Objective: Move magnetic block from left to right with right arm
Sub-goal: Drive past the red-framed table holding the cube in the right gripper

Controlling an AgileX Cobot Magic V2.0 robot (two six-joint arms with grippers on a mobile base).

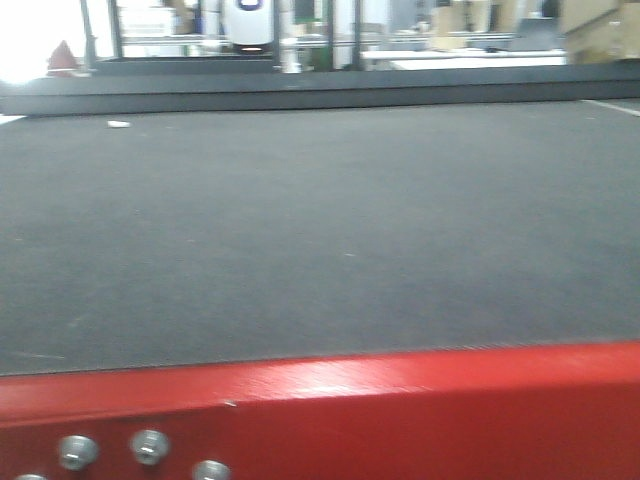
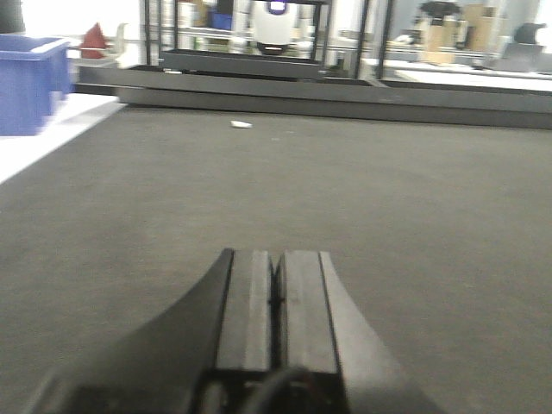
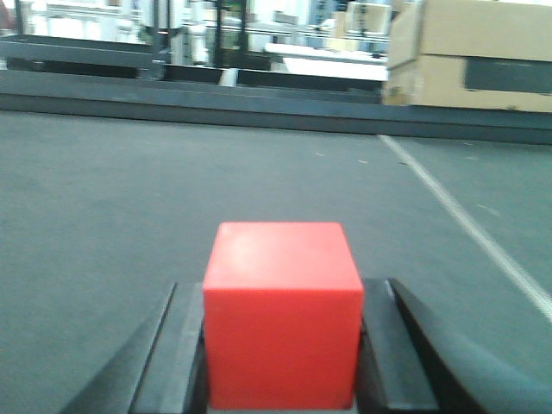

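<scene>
In the right wrist view the magnetic block point(image 3: 282, 323), a plain bright-red cube, sits between the two black fingers of my right gripper point(image 3: 284, 286). Each finger presses against one side of it, so the gripper is shut on the block well above the dark grey mat point(image 3: 129, 198). My left gripper point(image 2: 276, 254) shows in the left wrist view with its fingers pressed together and nothing between them, well above the same mat. Neither gripper nor the block shows in the front view.
A red metal frame point(image 1: 400, 410) with bolts runs along the front view's bottom edge. A raised dark ledge point(image 1: 320, 90) bounds the mat's far side. A blue bin point(image 2: 30, 82) stands far left, a white scrap point(image 2: 241, 124) lies on the mat, and cardboard boxes point(image 3: 470, 47) and a white line point(image 3: 466, 220) are at the right.
</scene>
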